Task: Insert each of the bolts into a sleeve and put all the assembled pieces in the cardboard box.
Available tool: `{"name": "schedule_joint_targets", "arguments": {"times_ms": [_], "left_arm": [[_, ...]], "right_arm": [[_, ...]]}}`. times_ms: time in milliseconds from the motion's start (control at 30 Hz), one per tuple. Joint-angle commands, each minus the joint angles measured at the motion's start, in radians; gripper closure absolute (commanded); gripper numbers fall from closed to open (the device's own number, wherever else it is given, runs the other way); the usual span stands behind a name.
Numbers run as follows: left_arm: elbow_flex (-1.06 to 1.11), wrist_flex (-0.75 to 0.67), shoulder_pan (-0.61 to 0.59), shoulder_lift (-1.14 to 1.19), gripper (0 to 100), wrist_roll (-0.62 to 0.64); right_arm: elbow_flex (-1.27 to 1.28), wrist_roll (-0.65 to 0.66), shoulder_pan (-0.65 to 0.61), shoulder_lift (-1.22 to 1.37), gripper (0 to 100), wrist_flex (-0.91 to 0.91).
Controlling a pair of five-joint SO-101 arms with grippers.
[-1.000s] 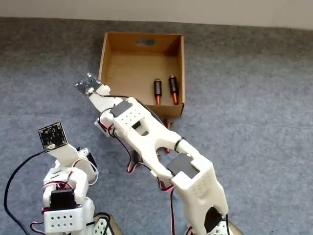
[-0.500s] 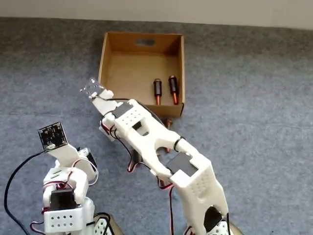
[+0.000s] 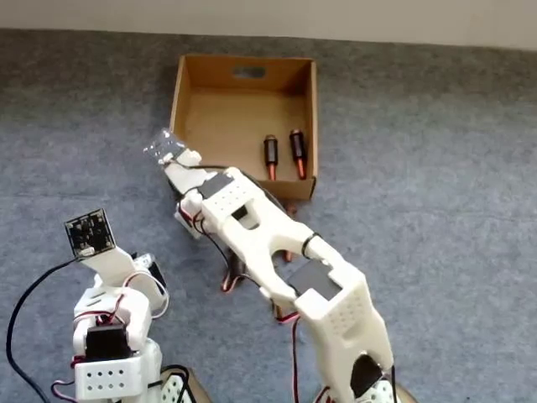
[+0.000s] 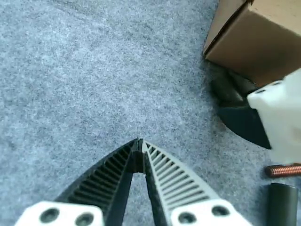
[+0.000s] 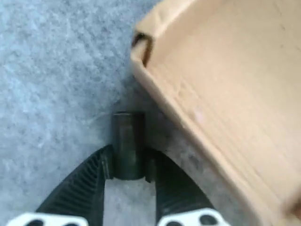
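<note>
Pinching a dark sleeve (image 5: pixel 127 141) between its fingers, right gripper (image 5: pixel 128 165) sits just outside the cardboard box (image 5: pixel 225 94), close beside an outer wall near a corner. 2 assembled pieces (image 3: pixel 270 155) lie side by side inside the box, against its near wall. Left gripper (image 4: pixel 138 147) is pressed together, empty, over the grey carpet (image 4: pixel 70 70). 3 copper bolts (image 4: pixel 282 170) and a second sleeve (image 4: pixel 283 202) lie on the carpet near the box.

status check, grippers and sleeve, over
Right gripper shut on black sleeve, by cardboard box corner. Left gripper shut, empty, over carpet. Two assembled pieces in box.
</note>
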Motion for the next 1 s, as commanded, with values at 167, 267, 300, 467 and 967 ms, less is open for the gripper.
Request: {"name": "schedule_joint_targets", "arguments": {"times_ms": [167,267,300,467,967], "left_arm": [[-0.012,-0.017,-0.008,-0.008,99,-0.006],[-0.012,-0.017,-0.008,-0.008,99,-0.006],[-0.012,-0.017,-0.008,-0.008,99,-0.006],[-0.012,-0.017,-0.007,-0.008,99,-0.006],[-0.012,-0.015,-0.007,-0.008,99,-0.006]], "right_arm": [[0.259,-0.046,0.104,-0.452,99.4,0.139],[0.449,-0.046,0.166,-0.657,99.4,0.07],[0.513,-0.046,0.193,-0.731,99.4,0.056],[0.808,-0.038,0.423,-1.049,99.4,0.054],[1.207,0.147,0.676,-1.198,99.3,-0.056]]}}
